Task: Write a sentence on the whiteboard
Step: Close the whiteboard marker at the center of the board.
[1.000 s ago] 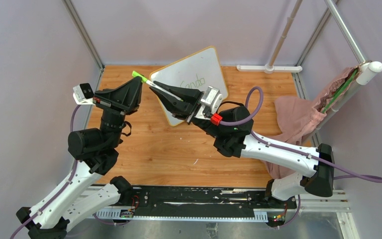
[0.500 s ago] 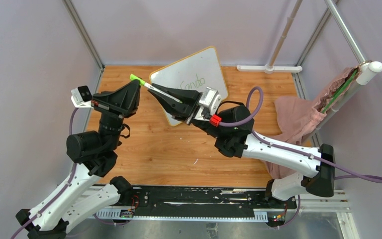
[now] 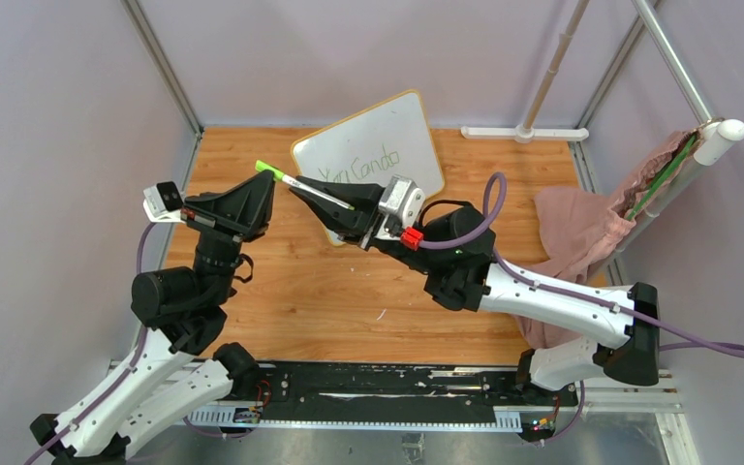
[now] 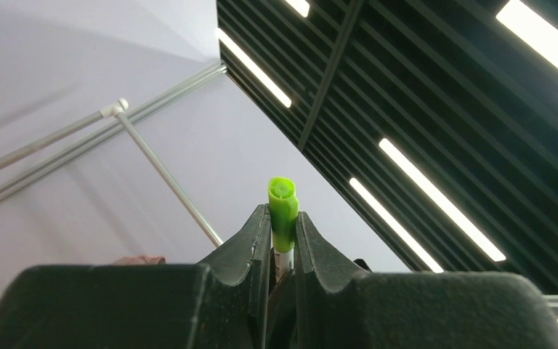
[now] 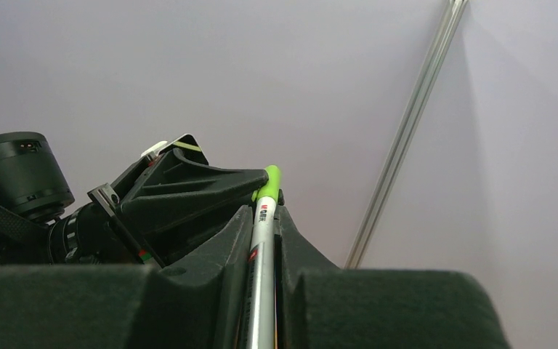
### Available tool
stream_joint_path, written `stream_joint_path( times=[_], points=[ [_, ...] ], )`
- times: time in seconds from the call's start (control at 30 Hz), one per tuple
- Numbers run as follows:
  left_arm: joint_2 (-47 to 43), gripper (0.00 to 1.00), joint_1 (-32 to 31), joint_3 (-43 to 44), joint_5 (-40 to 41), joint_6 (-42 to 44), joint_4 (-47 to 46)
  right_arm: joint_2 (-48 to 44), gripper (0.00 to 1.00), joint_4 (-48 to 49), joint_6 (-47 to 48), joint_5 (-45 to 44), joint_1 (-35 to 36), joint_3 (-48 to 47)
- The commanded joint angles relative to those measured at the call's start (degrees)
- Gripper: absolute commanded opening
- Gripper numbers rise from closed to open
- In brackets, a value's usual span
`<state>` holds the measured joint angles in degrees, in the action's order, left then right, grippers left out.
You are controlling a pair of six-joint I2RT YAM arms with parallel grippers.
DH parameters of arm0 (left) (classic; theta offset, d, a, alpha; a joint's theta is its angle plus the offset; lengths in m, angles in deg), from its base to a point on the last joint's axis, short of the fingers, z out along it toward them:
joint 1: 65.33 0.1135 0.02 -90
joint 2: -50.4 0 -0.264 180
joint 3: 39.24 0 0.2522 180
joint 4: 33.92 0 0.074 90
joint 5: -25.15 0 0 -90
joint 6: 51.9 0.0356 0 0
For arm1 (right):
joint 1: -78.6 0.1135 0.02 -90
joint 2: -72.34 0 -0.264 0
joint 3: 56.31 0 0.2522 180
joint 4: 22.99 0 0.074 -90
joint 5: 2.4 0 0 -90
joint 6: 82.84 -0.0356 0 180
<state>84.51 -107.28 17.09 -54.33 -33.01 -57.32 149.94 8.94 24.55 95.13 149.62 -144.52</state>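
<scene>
Lying skewed at the 12 o'clock end of the wooden tabletop (image 3: 349,291), the whiteboard (image 3: 387,126) has one corner pointing toward 6 o'clock. That corner peeks out just below the right end effector. The sentence (image 3: 358,167) runs in thin green handwriting across the board's middle and reads roughly "You Can do". Anything written below that line is covered by the right end effector.

The right end effector (image 3: 298,189) sits over the board's 8 o'clock edge with its tips aimed toward 10 o'clock. Its fingers are clamped on the white barrel of a marker (image 3: 320,194). The right wrist view shows that barrel (image 5: 261,247) pinched between the two dark fingers, with the green cap (image 5: 269,182) sticking out past their tips.

The left end effector (image 3: 271,181) reaches in from 9 o'clock and meets the marker at its far end. Its fingers are closed on the bright green cap (image 3: 269,170). In the left wrist view the cap (image 4: 283,207) stands upright in the narrow slot between the fingertips, touching both. The two end effectors are tip to tip along the one marker, above the tabletop and just off the board's left edge.

At 3 o'clock a pink cloth (image 3: 581,232) hangs from a white pole (image 3: 727,131) and spills onto the tabletop, well apart from the board.
</scene>
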Motion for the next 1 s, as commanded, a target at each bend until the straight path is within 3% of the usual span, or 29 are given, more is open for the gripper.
stream_joint_path(
  times=[0.0,0.3,0.53,0.97],
  points=[
    [-0.95,0.00,-1.38,-1.15,-1.30,1.64,6.22,0.49,0.14,-6.73,-1.39,1.94,2.35,2.32],
    [-2.97,0.00,-1.37,-2.97,4.71,1.20,7.19,-1.51,0.23,-8.42,-1.57,0.55,2.93,4.89],
    [-2.99,0.00,-1.36,-3.79,7.05,0.44,7.20,-2.90,0.37,-8.94,-1.90,-0.69,3.32,6.60],
    [-3.74,0.00,-1.37,-5.29,8.07,1.39,7.20,-5.72,0.56,-12.68,-1.83,-3.36,3.42,7.29]
  ],
)
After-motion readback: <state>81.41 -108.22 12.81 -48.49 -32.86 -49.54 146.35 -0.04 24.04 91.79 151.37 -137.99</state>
